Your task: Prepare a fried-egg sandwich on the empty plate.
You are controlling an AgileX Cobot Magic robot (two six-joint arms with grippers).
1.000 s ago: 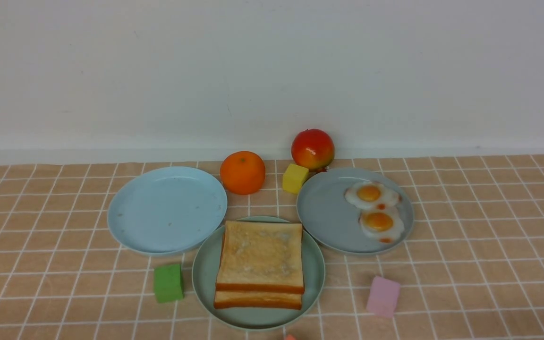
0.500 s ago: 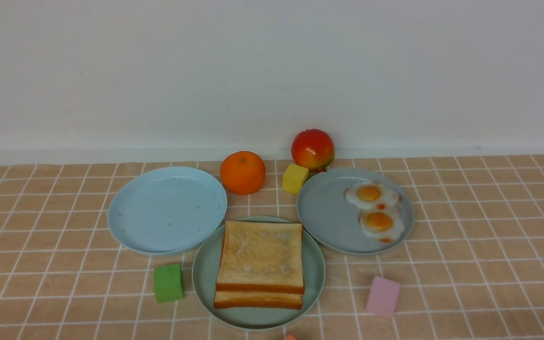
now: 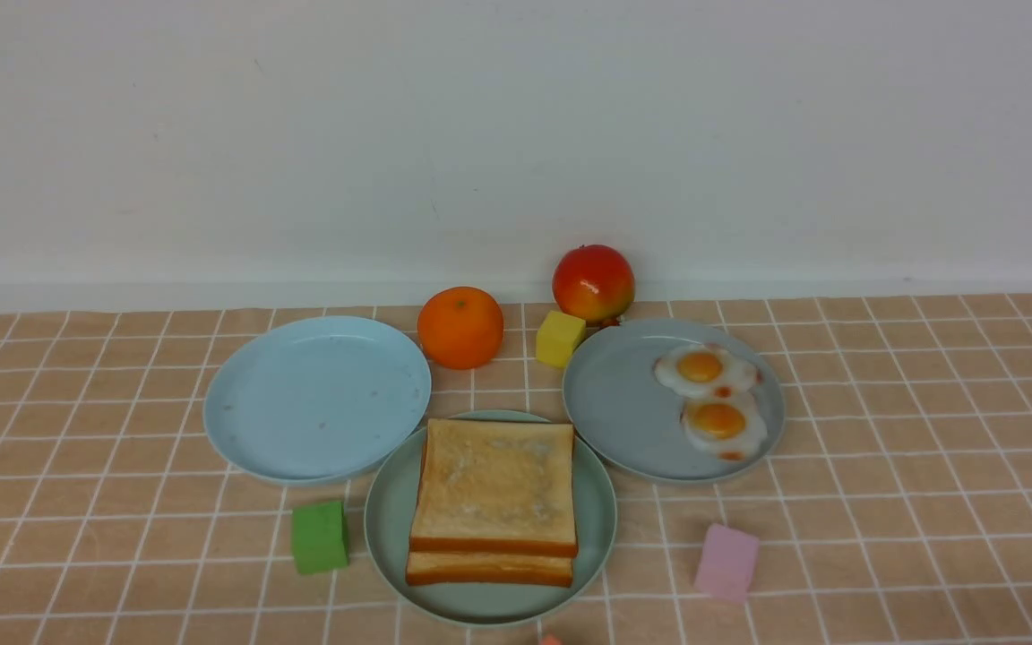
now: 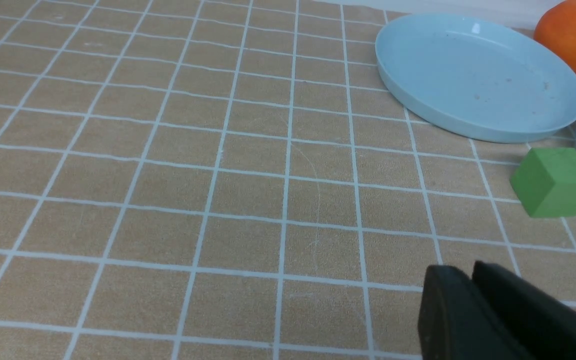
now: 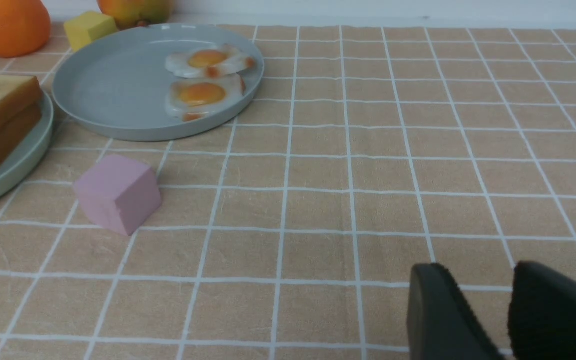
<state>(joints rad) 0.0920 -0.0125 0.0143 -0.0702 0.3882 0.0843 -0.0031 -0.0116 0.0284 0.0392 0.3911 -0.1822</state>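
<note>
The sandwich, two toast slices [image 3: 494,484] stacked one on the other, lies on the mint-green plate [image 3: 386,528]; what is between the slices is hidden. Two fried eggs [image 3: 704,369] [image 3: 720,423] rest on the grey-blue plate [image 3: 623,412]. Neither arm shows in the front view. My left gripper [image 4: 468,272] hovers over bare cloth near the green cube [image 4: 553,182], its fingers almost touching and holding nothing. My right gripper [image 5: 480,270] stands open and empty over the cloth, well away from the pink cube [image 5: 118,194] and the eggs [image 5: 203,95].
A pale sky-blue plate [image 3: 317,399] sits at the left. An orange [image 3: 460,327], a yellow cube [image 3: 560,338] and an apple [image 3: 593,283] stand behind the plates. A green cube [image 3: 320,536] and a pink cube [image 3: 726,562] flank the mint plate.
</note>
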